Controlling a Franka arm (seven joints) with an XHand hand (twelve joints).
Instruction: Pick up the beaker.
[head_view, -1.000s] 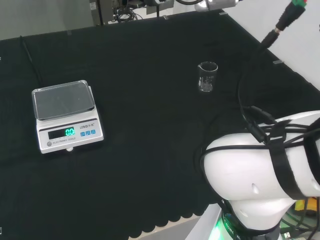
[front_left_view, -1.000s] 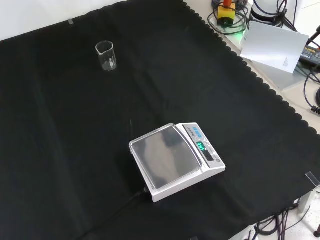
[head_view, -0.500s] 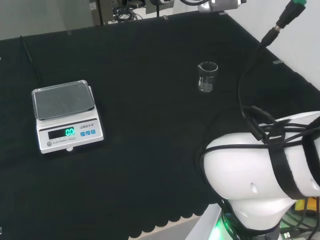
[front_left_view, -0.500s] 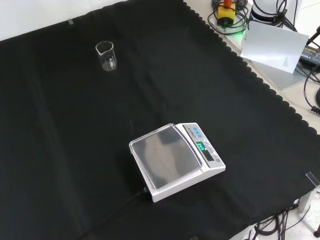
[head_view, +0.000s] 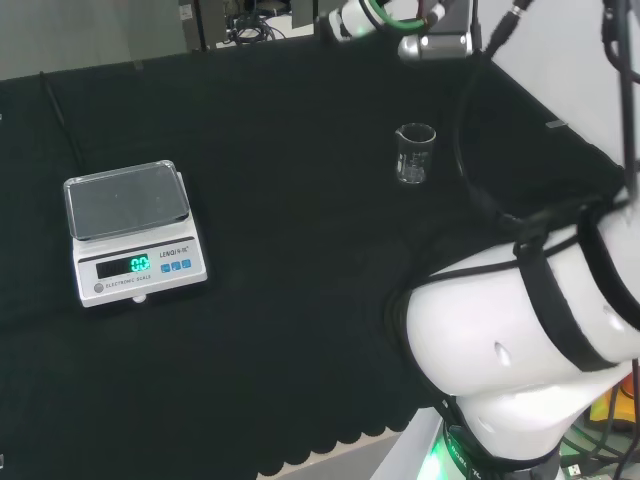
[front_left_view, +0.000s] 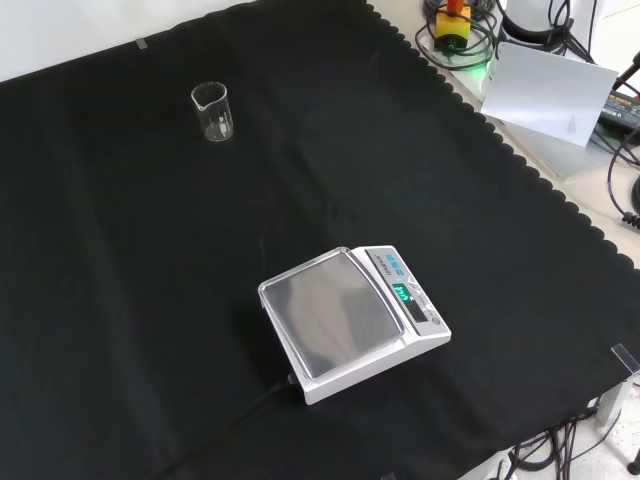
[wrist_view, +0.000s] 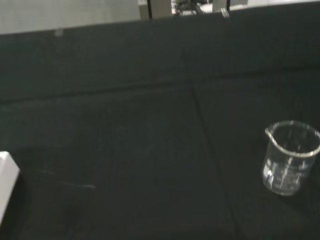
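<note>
Front view, nearest first: a white scale (front_left_view: 352, 322) sits on the black-clothed counter (front_left_view: 120, 330), its display lit green. Well beyond it, toward the far left, the clear glass beaker (front_left_view: 212, 111) stands upright and alone — nothing touching it. In the head view the beaker (head_view: 414, 153) stands just below the arm's end; whether the hand is spread or curled I cannot tell.

Beaker (front_left_view: 211, 111) clear glossy glass; cloth (front_left_view: 150, 300) matt black fabric; scale (front_left_view: 353, 321) white plastic (pan dull metal).
</note>
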